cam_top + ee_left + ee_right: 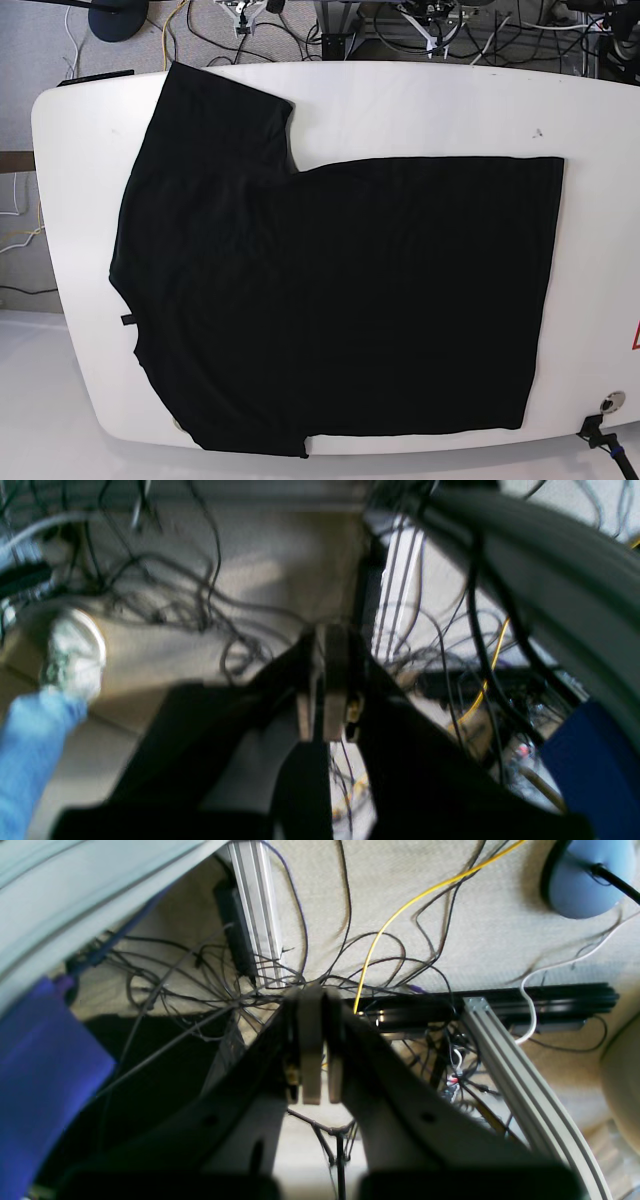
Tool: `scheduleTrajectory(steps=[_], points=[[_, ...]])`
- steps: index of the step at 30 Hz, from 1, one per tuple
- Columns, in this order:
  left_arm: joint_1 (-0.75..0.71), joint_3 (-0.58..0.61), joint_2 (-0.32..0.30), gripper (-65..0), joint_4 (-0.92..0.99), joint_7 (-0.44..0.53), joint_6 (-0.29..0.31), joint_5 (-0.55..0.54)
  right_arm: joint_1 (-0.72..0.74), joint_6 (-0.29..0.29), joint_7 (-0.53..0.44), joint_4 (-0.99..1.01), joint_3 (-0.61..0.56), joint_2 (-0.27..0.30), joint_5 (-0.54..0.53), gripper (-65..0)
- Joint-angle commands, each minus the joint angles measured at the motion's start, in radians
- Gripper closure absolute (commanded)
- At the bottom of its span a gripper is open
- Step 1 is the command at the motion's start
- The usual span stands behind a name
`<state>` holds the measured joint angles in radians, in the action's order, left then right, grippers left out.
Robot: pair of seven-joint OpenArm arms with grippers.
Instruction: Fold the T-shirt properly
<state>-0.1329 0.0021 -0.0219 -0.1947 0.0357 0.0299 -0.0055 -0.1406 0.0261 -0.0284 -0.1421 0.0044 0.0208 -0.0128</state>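
Base view has the black T-shirt (340,300) lying flat across the white tabletop (440,110), neck tag at the left edge. Both wrist views show jaws pressed together, holding nothing, over floor cables (260,975).

A white table (420,110) with rounded corners fills the base view. Beyond its 12 o'clock edge, tangled black cables (440,30) lie on the floor, and a dark round lamp base (118,15) sits at 11 o'clock. The right wrist view shows a yellow cable (400,915) crossing grey carpet, silver aluminium rails (257,910), and a blue block (45,1075) at 9 o'clock. The blurred left wrist view shows a white shoe (75,652) above a blue jeans leg (30,750) at 8 o'clock.
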Motion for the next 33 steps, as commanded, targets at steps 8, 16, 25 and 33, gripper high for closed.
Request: scheduleTrajectory(steps=[8, 16, 25, 33], points=[[-0.100, 0.000, -0.022, -2.6, -0.157, 0.008, -0.011, -0.003, -0.096, 0.007, 0.003, -0.101, -0.007, 0.017, 0.007, -0.9], [-0.100, 0.000, -0.022, -2.6, -0.157, 0.008, -0.011, -0.003, -0.095, 0.007, 0.003, -0.101, -0.007, 0.017, 0.007, -0.9], [-0.110, 0.000, -0.022, -2.6, -0.160, 0.008, -0.009, -0.003, -0.096, 0.007, -0.001, -0.116, -0.007, 0.015, 0.009, -0.9], [-0.141, 0.000, -0.022, -2.6, -0.171, 0.016, -0.009, -0.006, -0.230, 0.007, -0.038, -0.325, -0.007, 0.015, 0.009, -0.9]])
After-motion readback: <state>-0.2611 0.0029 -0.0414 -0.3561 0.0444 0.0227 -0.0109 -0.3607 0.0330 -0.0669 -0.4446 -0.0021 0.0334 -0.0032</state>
